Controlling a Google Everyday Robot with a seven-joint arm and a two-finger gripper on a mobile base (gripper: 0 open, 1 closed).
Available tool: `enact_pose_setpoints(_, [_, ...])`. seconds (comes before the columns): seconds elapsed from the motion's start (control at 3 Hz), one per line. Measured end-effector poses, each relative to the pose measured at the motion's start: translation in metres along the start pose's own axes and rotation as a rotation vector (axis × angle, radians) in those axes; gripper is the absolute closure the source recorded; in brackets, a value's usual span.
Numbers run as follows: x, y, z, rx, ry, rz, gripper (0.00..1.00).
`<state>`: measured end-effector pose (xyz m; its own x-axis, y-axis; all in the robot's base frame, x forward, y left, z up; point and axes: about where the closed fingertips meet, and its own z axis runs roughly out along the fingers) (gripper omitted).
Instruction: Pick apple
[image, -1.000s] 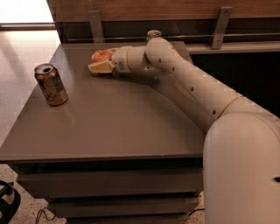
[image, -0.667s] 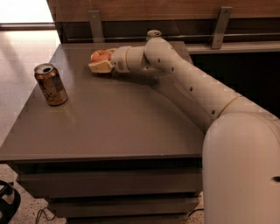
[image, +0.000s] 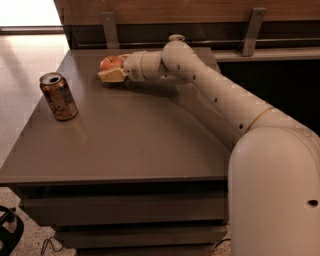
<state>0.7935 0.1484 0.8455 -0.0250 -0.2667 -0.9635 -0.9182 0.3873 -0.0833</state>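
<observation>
The apple (image: 111, 62), small, round and red-orange, is at the far side of the grey table (image: 130, 135), left of centre. My gripper (image: 114, 67) reaches it from the right on the long white arm. Its tan fingers (image: 112, 76) sit on either side of the apple and press against it, with the near finger hiding the apple's lower part. The apple is low, at or just above the tabletop.
A brown-gold can (image: 59, 96) stands upright near the table's left edge, apart from the gripper. A wooden wall with metal brackets (image: 252, 31) runs behind the table. The white arm and base (image: 275, 185) fill the right foreground.
</observation>
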Motion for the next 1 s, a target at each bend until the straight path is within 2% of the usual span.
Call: enact_pose_setpoints(1.0, [-0.066,-0.01,-0.06,0.124,-0.007,-0.133,1.0])
